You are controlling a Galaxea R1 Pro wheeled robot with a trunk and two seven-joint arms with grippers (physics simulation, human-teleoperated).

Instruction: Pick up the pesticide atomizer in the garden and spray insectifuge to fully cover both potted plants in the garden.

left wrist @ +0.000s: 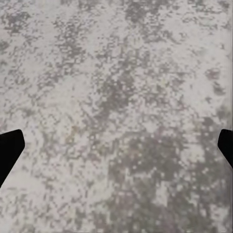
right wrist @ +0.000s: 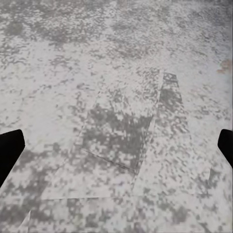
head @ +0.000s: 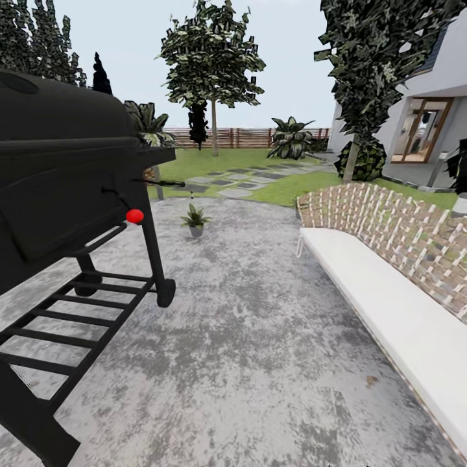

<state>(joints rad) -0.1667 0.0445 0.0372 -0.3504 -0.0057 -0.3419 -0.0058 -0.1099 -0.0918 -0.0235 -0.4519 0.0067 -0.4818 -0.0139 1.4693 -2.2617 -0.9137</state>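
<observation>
The mottled grey stone patio [head: 259, 363] lies nearest, running underfoot from the head camera out to the lawn. Judging by this, the task has barely started: no spray bottle is in hand and nothing has been sprayed. One potted plant [head: 195, 220], small with narrow dark spiky leaves in a grey pot, stands on the patio's far edge, well ahead. A tiny upright shape [head: 192, 194] just behind it may be the atomizer, too small to tell. Left of it looms a black barbecue grill [head: 65, 175] with a red knob [head: 135, 216]; right, a wicker sofa [head: 395, 259] with a white cushion. Both wrist views show the left claw [left wrist: 116, 150] and right claw [right wrist: 116, 150] spread wide, empty, above stone.
</observation>
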